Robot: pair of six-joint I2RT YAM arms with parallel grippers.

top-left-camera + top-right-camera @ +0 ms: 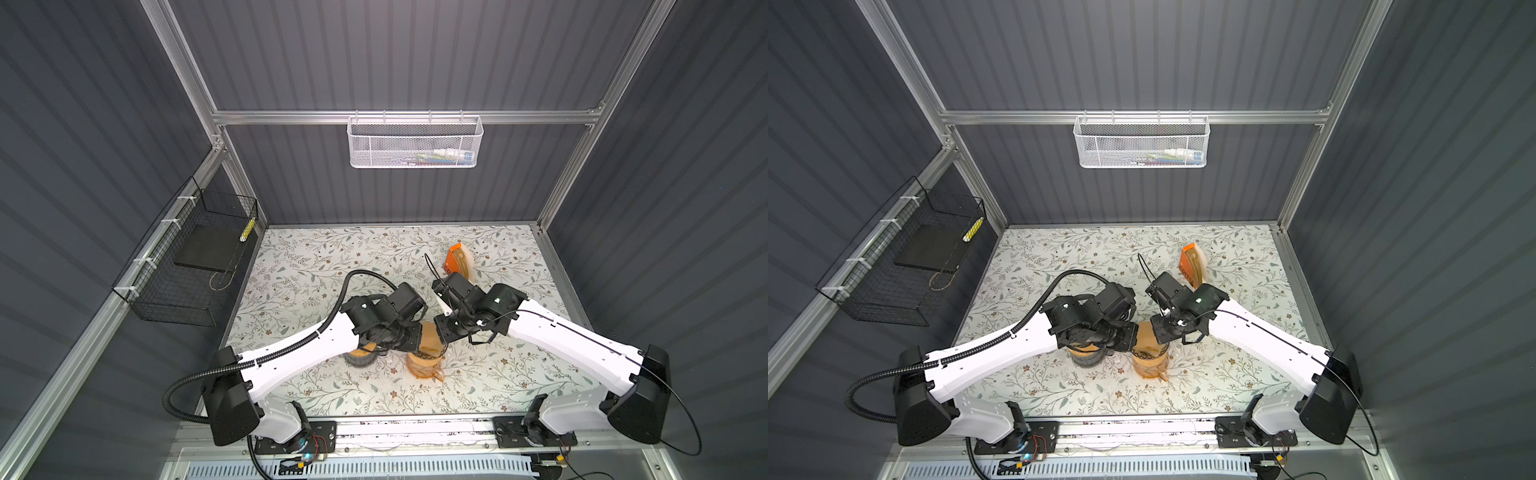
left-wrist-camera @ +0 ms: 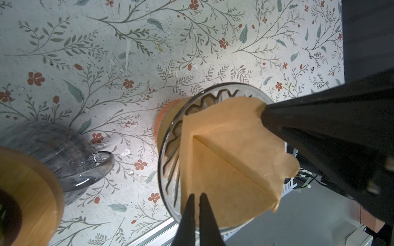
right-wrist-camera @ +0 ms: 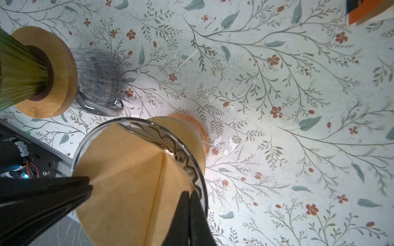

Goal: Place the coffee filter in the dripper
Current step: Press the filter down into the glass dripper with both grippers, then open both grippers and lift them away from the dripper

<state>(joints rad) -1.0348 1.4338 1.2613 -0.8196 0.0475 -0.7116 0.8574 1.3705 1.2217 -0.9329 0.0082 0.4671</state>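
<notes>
A robot test cell in a lab: aluminium framing (image 1: pixel 399 117) holds grey ribbed wall panels (image 1: pixel 399 54) beyond the jaws and to either side of them, and the tabletop (image 1: pixel 316 257) beneath them is a printed floral sheet. A white mesh basket (image 1: pixel 415 145) hangs on the framing far beyond the jaws, with a black wire basket (image 1: pixel 187 266) well to their left. Behind them, a metal rail (image 1: pixel 415 430) carries the arm mounts and bare wiring (image 1: pixel 318 445).

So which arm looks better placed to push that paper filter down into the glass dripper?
Right, probably, though it's close. The left gripper and right gripper pinch opposite edges of the filter over the dripper. But a second dripper stands under the left arm; the right arm has only table beneath.
</notes>
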